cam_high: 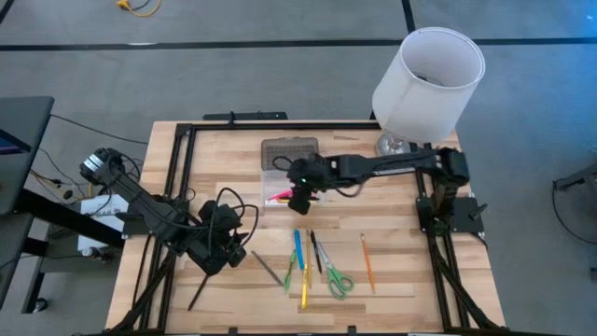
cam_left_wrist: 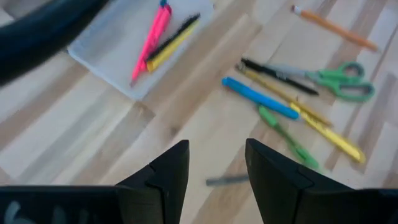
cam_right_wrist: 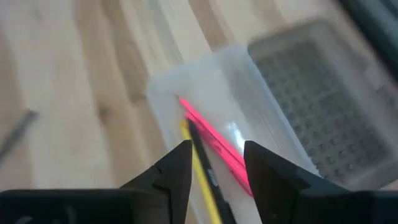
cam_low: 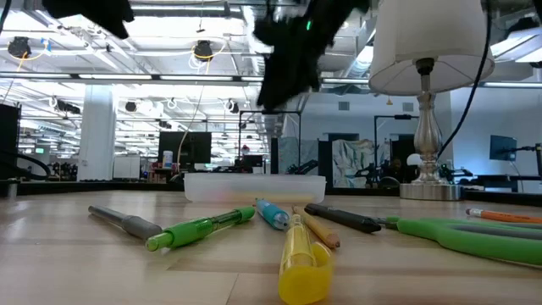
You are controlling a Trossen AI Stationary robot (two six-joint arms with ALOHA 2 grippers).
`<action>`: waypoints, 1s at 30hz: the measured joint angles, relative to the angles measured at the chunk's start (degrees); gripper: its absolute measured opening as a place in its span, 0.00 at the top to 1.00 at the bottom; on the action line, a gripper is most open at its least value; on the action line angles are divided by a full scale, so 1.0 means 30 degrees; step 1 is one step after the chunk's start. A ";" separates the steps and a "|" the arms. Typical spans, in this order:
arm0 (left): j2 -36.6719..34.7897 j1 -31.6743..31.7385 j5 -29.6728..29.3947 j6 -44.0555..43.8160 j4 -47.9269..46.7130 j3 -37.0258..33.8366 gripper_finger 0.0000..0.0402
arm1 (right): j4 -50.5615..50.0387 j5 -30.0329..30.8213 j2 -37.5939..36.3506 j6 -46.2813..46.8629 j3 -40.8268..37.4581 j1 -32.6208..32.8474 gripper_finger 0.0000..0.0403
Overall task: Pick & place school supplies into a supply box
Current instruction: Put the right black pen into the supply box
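yellow marker (cam_low: 303, 254) foremost, right gripper (cam_right_wrist: 216, 163) open above supply box (cam_right_wrist: 249, 124)

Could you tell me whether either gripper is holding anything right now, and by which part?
Nothing is held: the right gripper hangs open over the supply box, and the left gripper is open too.

A pale wooden counter (cam_high: 392, 201) with a black frame is seen from above. A clear supply box (cam_high: 277, 185) with its grey dotted lid (cam_high: 288, 150) laid open is set near the middle, and a white-shaded lamp (cam_high: 424, 79) at the far right corner. Nearer the front edge are spread a grey pen (cam_high: 266, 268), a green pen (cam_high: 290, 273), a blue marker (cam_high: 298, 245), a yellow marker (cam_high: 304, 287), a black pen (cam_high: 315, 252), green-handled scissors (cam_high: 338, 281) and an orange pencil (cam_high: 367, 262).
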 joint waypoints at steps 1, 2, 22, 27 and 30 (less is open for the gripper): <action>0.0024 -0.0094 0.0313 -0.0272 -0.0292 -0.0003 0.62 | -0.0117 0.0160 -0.0463 0.0007 0.0000 0.0273 0.65; 0.0024 -0.0190 0.0585 -0.0611 -0.0576 -0.0007 0.62 | -0.0322 0.0290 -0.0942 0.0069 0.0000 0.0588 0.66; 0.4173 -0.5995 0.7044 -1.2151 -0.2158 -0.0022 0.62 | -0.8076 0.4841 -0.4527 1.0965 0.0000 0.8361 0.71; 0.5220 -0.7242 0.9004 -1.4945 -0.1725 -0.0015 0.62 | -0.8243 0.5823 -0.4503 1.2861 -0.0015 0.9719 0.71; 0.5502 -0.7812 0.9100 -1.5976 -0.1305 -0.0015 0.63 | -0.8232 0.6350 -0.4495 1.3476 -0.0015 1.0141 0.71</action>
